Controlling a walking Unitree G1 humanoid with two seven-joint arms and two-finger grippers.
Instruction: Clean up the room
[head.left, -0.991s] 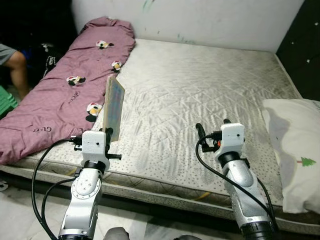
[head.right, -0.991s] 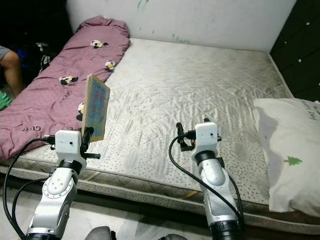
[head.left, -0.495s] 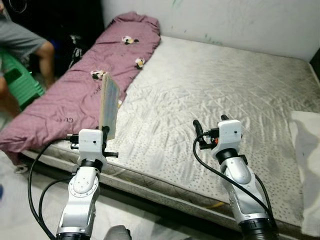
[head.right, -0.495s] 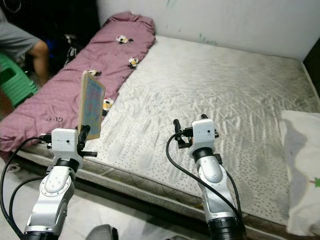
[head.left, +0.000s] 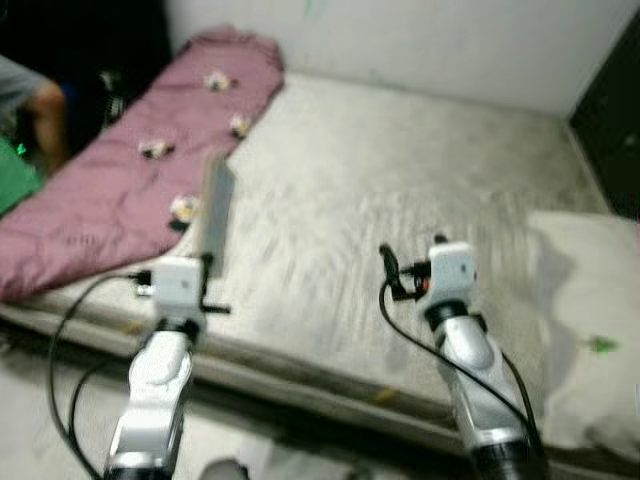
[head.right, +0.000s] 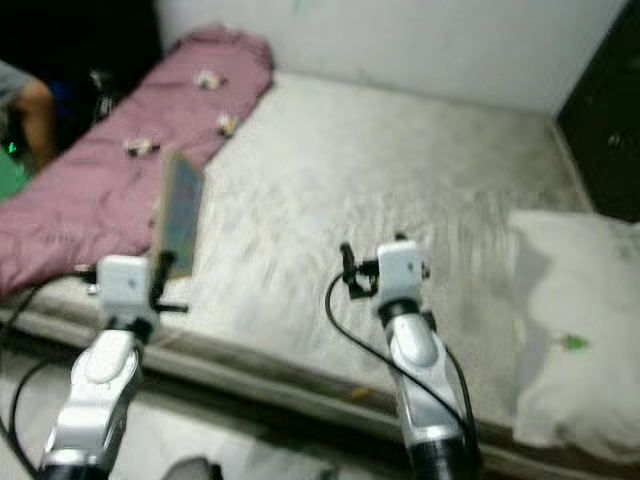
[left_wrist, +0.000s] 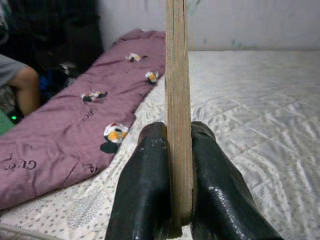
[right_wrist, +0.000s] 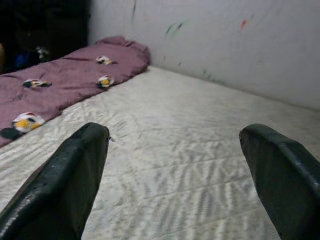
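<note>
My left gripper (left_wrist: 175, 155) is shut on a thin flat stack of wooden boards, held upright on its edge above the front left of the mattress (head.left: 400, 190); its wooden-coloured edge (left_wrist: 177, 100) stands between the black fingers (left_wrist: 145, 185). My right gripper (right_wrist: 175, 170) is open with nothing between its fingers, raised over the mattress's front middle (head.left: 395, 275). A purple quilt (head.left: 130, 180) with cartoon patches lies along the mattress's left side. A white pillow (head.left: 590, 320) rests at the right edge.
A person's leg (head.left: 45, 110) and something green (head.left: 15, 185) are at the far left beside the bed. A pale wall (head.left: 400, 40) runs behind the mattress. Dark furniture (head.left: 610, 120) stands at the right. Pale floor (head.left: 60, 400) lies before the bed.
The head camera has swung to the right and blurred, bringing the pillow back into view. Both arms keep their pose, the left still holding the boards.
</note>
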